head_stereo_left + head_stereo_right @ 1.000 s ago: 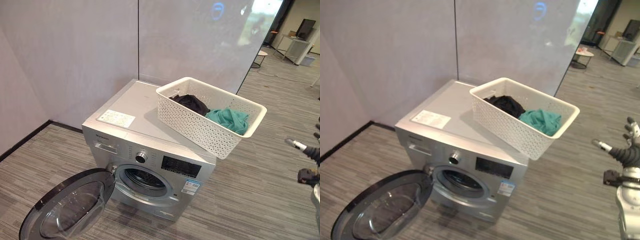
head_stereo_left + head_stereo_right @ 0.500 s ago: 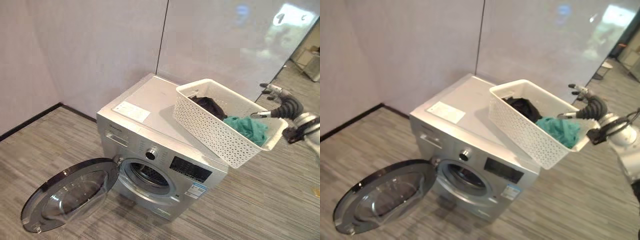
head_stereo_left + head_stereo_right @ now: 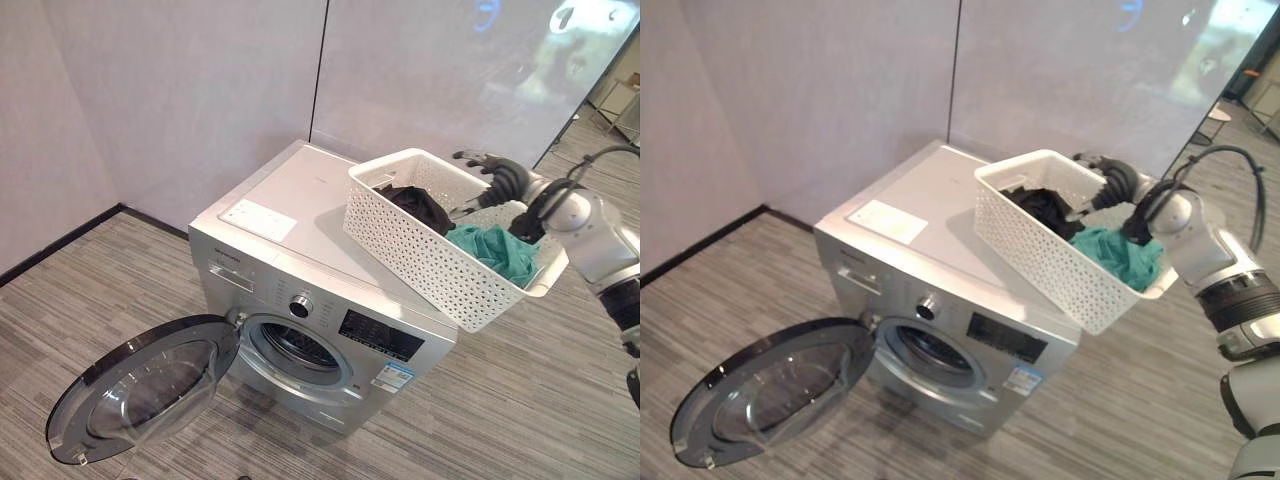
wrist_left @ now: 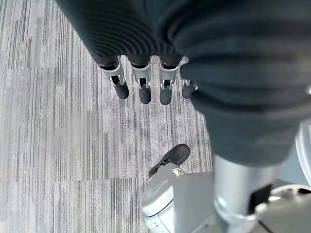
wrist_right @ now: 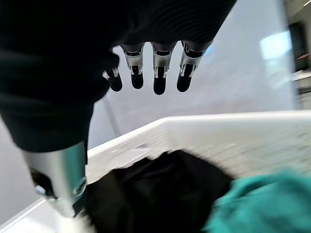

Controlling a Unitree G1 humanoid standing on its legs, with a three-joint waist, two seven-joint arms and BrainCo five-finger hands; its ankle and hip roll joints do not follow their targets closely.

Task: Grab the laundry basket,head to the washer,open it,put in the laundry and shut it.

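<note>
The silver washer (image 3: 300, 250) stands against the wall with its round door (image 3: 140, 385) swung open to the left, baring the drum opening (image 3: 298, 350). On its top sits the white perforated laundry basket (image 3: 420, 255), overhanging the right edge. A black garment (image 3: 415, 205) and a teal garment (image 3: 495, 250) lie inside it. My right hand (image 3: 495, 172) hovers open over the basket's far rim, above the black garment (image 5: 160, 189), touching nothing; its fingers (image 5: 160, 73) are straight. My left hand (image 4: 144, 85) hangs open over the floor.
Grey wall panels rise directly behind the washer. A white label sheet (image 3: 259, 219) lies flat on the washer's top at the left. Striped grey floor (image 3: 520, 400) spreads in front and to the right, and the open door takes up the floor at the front left.
The camera has shifted. My right arm has swung in from the right over the basket's far rim. Basket and washer door stay put.
</note>
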